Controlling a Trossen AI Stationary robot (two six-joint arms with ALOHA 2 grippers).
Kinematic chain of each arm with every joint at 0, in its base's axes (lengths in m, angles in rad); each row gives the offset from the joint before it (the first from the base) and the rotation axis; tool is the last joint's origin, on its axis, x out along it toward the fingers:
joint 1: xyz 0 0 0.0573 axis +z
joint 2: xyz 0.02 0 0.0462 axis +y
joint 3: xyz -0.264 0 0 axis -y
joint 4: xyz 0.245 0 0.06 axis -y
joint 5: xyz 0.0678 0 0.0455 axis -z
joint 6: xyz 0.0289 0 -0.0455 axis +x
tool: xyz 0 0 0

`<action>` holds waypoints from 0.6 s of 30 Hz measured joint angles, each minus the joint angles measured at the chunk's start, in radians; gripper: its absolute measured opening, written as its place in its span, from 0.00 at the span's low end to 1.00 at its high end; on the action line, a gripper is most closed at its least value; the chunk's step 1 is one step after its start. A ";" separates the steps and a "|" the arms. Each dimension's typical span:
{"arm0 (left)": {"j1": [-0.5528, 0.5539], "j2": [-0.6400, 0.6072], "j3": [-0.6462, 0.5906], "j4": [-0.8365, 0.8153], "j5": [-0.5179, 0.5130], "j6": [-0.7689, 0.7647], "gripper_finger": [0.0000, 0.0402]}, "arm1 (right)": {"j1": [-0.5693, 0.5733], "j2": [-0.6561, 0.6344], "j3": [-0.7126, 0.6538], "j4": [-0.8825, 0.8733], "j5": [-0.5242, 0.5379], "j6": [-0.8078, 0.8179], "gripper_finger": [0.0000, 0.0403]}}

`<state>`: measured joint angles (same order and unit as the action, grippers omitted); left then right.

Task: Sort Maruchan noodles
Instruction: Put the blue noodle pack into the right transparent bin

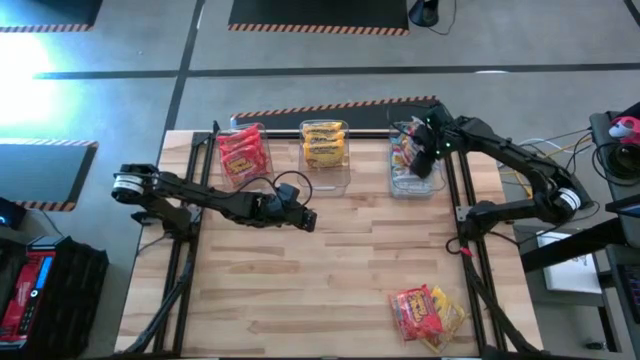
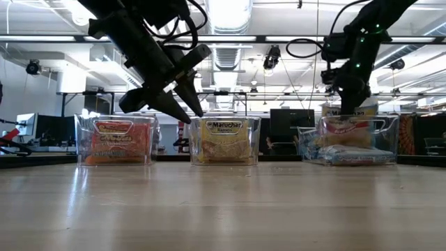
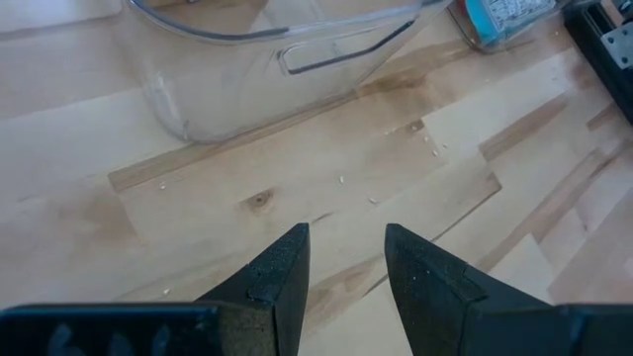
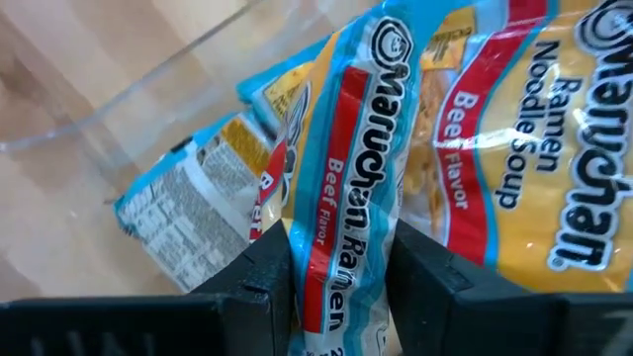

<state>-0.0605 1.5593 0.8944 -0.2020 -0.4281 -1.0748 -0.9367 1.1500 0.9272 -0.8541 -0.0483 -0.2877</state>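
Observation:
Three clear bins stand along the far edge. The left one (image 1: 240, 152) holds red Maruchan noodle packets, the middle one (image 1: 325, 145) yellow ones, and the right one (image 1: 398, 185) blue-and-red ones. My right gripper (image 4: 343, 242) is over the right bin (image 2: 382, 143), shut on a blue-and-red beef-flavour packet (image 4: 356, 148). My left gripper (image 3: 346, 247) hovers above the middle of the table (image 1: 305, 218), just before the middle bin (image 3: 267, 69). It is narrowly open with nothing between its fingers. Several loose packets (image 1: 425, 315) lie near the near right corner. My right gripper pinches the beef-flavour packet between its two fingers at one end (image 4: 341, 287); the wrapper is bunched narrow there. The fingers come from above, slanting down. The packet hangs below them into the right bin, over other packets (image 4: 514, 129); I cannot tell whether its lower end rests on them.
Bare wooden tabletop (image 1: 330, 280) lies between the bins and the loose packets. Black frame rails run along the table's left (image 1: 180, 270) and right (image 1: 470, 270) sides. The room beyond the table shows monitors and shelving.

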 joint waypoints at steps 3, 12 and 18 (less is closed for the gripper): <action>0.000 0.000 0.000 0.000 0.000 0.000 0.29 | 0.000 0.000 0.000 0.007 0.023 0.007 0.31; 0.000 0.000 0.000 0.000 0.001 0.000 0.29 | 0.000 0.000 0.000 0.002 0.277 0.032 0.45; 0.000 0.000 0.000 0.000 0.001 0.000 0.29 | 0.000 -0.001 0.015 -0.002 0.277 0.043 0.47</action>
<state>-0.0605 1.5593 0.8944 -0.2020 -0.4267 -1.0748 -0.9363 1.1492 0.9421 -0.8561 0.2283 -0.2450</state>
